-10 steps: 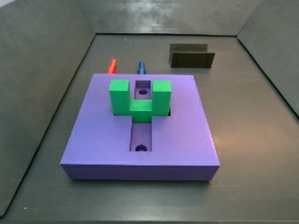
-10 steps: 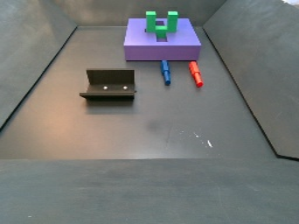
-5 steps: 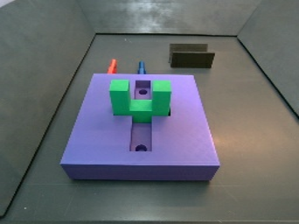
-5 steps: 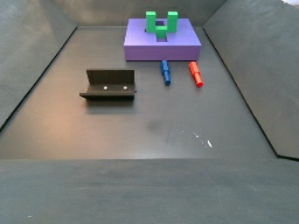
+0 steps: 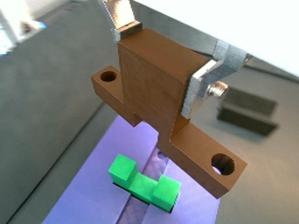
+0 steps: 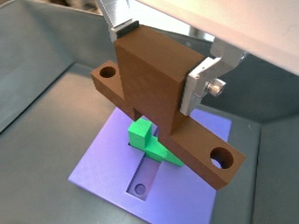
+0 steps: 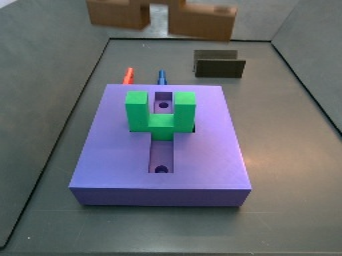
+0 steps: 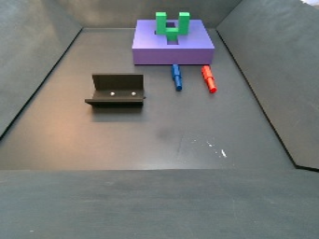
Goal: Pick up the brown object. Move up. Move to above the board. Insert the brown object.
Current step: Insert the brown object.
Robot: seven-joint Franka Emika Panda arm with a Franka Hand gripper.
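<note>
Two-holed T-shaped brown object (image 5: pixel 163 96) sits clamped in the jaws.

Green block (image 7: pixel 162 112) astride board (image 7: pixel 214 150) groove

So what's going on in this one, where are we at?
The Panda's end effector is shut on the brown object, holding it high in the air above the board. In a side view the piece only shows at the top edge of the picture. The green U-shaped block sits on the board over its groove, and the brown object has not been inserted yet. The fixture and the red peg and blue peg lie on the floor.
</note>
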